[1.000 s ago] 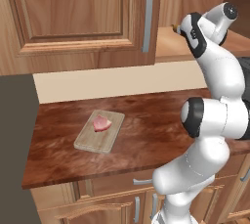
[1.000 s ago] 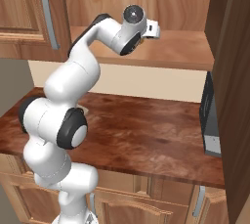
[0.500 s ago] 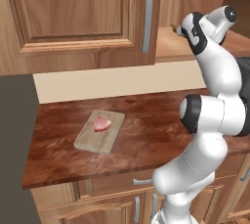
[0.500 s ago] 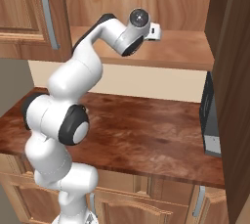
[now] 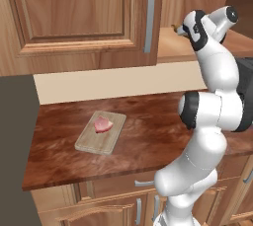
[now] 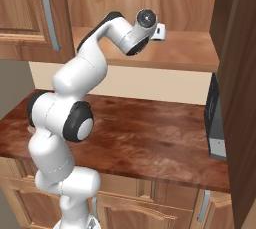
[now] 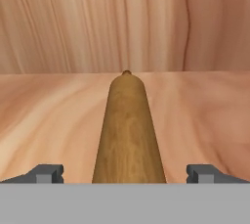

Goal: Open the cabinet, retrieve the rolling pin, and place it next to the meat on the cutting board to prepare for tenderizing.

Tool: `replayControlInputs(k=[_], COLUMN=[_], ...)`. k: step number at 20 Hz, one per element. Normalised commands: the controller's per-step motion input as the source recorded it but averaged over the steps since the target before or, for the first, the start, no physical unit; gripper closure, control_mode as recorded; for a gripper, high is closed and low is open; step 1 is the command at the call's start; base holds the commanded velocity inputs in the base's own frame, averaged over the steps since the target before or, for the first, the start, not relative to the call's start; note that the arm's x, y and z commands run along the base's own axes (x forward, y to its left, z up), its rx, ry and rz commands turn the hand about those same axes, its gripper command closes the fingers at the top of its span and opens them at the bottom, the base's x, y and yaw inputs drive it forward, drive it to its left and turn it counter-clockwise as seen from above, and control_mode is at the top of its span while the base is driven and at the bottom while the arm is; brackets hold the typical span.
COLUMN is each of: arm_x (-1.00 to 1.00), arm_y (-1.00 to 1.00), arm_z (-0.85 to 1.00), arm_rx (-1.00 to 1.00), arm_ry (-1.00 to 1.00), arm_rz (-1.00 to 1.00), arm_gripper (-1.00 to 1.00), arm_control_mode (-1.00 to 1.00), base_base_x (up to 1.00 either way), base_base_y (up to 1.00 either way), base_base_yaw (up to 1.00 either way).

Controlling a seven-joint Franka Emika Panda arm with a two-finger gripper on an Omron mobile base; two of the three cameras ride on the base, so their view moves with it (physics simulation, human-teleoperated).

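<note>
Between the spread fingertips [image 7: 48, 173] of the gripper [image 7: 128, 175], wide apart and touching nothing, the rolling pin [image 7: 128, 130] is seen lying lengthwise on the cabinet [image 6: 175, 48] shelf. Compared with one second earlier, the wrist has been lowered slightly and advanced further into the cabinet. Below, the meat [image 5: 103, 125] remains on the cutting board [image 5: 94, 141].

Rendered domestic kitchen. Evidence: brown wooden wall cabinet [image 5: 79, 18] with grey bar handle, low cabinets [image 6: 150, 208] with short handles, dark reddish surface [image 5: 148, 136] carrying cutting board [image 5: 101, 132] and raw meat [image 5: 103, 125]. Plain wooden shelf [image 7: 205, 115] lies beyond the fingers [image 7: 46, 173].
</note>
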Motion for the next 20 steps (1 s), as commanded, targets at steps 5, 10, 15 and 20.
replayControlInputs(k=[5,10,15,20], arm_x=[0.13,0.05,0.00,-0.07], arm_y=[0.00,0.00,0.00,0.00], arm_z=[-0.17,-0.22,-0.21,-0.18], arm_rx=[0.00,0.02,0.04,0.03], arm_ry=[0.01,0.01,0.00,-0.06], arm_rz=[0.03,0.04,0.02,0.01], arm_gripper=[1.00,1.00,1.00,1.00], arm_control_mode=[-1.00,-1.00,-1.00,-1.00], base_base_x=[0.00,0.00,0.00,0.00], base_base_y=[0.00,0.00,0.00,0.00], base_base_yaw=[0.00,0.00,0.00,0.00])
